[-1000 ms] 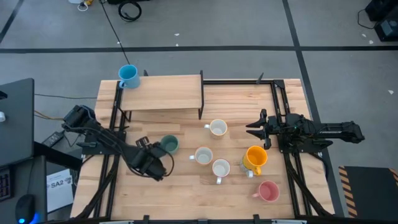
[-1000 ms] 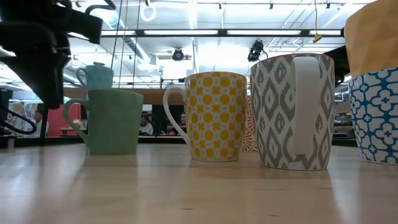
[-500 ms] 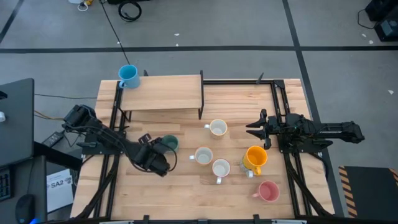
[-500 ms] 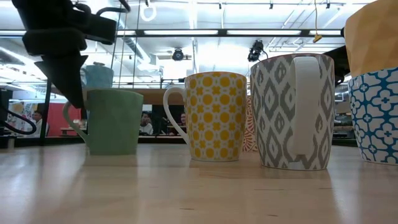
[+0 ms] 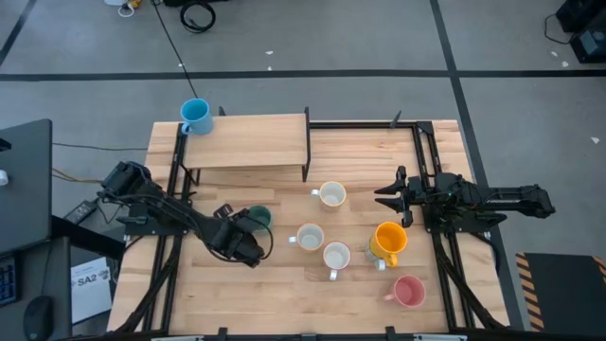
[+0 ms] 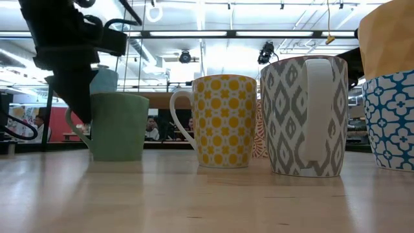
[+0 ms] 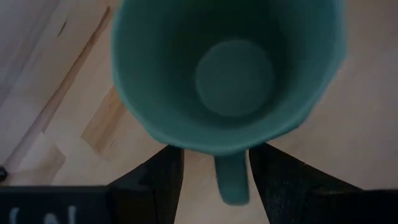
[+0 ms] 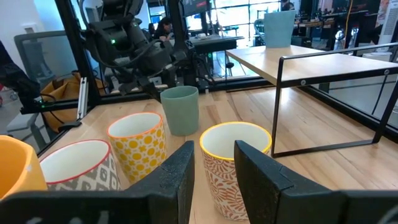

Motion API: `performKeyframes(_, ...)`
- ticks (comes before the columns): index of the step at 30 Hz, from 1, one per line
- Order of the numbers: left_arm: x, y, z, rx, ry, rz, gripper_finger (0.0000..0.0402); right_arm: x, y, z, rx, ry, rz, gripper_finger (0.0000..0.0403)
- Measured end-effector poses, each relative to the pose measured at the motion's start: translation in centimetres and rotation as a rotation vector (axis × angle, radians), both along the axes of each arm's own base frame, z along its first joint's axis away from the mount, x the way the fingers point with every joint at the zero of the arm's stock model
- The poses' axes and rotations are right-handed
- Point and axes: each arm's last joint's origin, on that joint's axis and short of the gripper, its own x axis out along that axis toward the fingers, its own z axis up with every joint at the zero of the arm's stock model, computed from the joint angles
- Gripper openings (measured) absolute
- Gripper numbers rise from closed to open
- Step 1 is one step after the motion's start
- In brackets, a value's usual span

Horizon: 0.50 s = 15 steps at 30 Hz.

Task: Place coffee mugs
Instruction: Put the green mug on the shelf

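A dark green mug (image 5: 258,220) stands upright on the table, left of centre; in the left wrist view I look down into the mug (image 7: 230,74). My left gripper (image 7: 216,186) is open and slants down at it, one finger on each side of the mug's handle (image 7: 232,180), with no plain touch. A blue mug (image 5: 195,116) stands on the raised shelf's far left corner. Three white mugs (image 5: 310,237), an orange mug (image 5: 389,239) and a pink mug (image 5: 408,291) stand to the right. My right gripper (image 5: 390,194) waits open and level at the right.
A raised wooden shelf (image 5: 248,142) on a black metal frame stands at the far side. Black frame rails (image 5: 428,152) run along the table's left and right. Bare table lies near the front edge, in front of the white mugs.
My left gripper has moved toward the table's right and a little down, closing in on the green mug until its fingers stand on either side of the handle. The mug has kept its place.
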Motion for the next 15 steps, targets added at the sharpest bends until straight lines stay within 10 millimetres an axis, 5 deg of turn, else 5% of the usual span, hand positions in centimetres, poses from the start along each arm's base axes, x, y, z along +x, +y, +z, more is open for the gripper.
performKeyframes(15,0.05,0.08,-0.01,0.008,0.016,-0.035,0.0094,0.0,0.0,-0.01,0.0,0.0,0.0,0.0119)
